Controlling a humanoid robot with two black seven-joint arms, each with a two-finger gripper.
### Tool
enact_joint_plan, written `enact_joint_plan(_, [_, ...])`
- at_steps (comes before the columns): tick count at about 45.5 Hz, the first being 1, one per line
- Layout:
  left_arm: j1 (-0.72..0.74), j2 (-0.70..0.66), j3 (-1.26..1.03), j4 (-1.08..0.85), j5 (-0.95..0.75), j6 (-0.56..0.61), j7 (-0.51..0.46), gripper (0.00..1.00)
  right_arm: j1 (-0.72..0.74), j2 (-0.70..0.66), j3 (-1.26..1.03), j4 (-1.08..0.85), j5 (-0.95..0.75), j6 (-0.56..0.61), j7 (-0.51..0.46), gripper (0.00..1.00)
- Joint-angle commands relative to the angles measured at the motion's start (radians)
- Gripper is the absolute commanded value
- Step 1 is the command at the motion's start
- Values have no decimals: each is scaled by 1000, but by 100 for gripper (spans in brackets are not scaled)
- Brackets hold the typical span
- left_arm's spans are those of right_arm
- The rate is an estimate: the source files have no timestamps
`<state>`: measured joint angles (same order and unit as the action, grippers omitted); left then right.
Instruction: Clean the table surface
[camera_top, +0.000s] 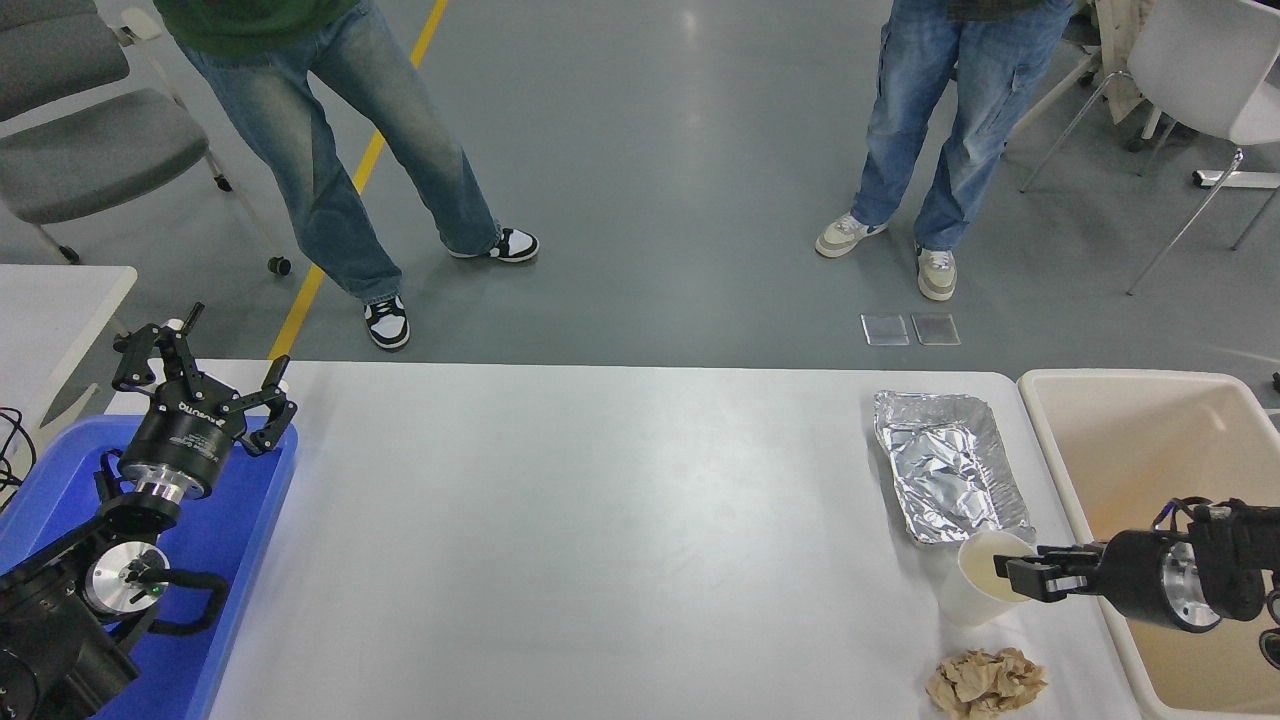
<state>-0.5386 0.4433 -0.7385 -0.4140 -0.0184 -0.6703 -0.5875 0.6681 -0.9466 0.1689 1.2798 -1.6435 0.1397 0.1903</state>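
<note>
The table surface (600, 540) is a wide white-grey top. At its right end a white paper cup (975, 590) stands upright, with a crumpled brown paper ball (985, 682) in front of it and a foil tray (945, 478) behind it. My right gripper (1015, 578) comes in level from the right and its tip sits at the cup's right rim. My left gripper (205, 385) is parked open over a blue tray (255, 520) at the table's left end.
A beige bin (1150, 460) stands just past the table's right edge, under my right arm. Two people stand on the floor beyond the far edge. A smaller white table (50, 300) shows at the left, with chairs behind.
</note>
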Motion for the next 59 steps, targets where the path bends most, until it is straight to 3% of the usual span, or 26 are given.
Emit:
enact_joint_plan(1, [0, 0, -1, 0, 0, 0, 0, 100, 11, 0, -19, -2, -15, 0, 11, 21])
enact_joint_plan(9, [0, 0, 1, 0, 0, 0, 0, 100, 11, -4, -19, -5, -15, 0, 11, 0])
enact_joint_plan(30, [0, 0, -1, 0, 0, 0, 0, 100, 82, -31, -66, 12, 2, 12, 46, 0])
enact_joint_plan(59, [0, 0, -1, 0, 0, 0, 0, 100, 301, -415, -49, 297, 180, 119, 120, 0])
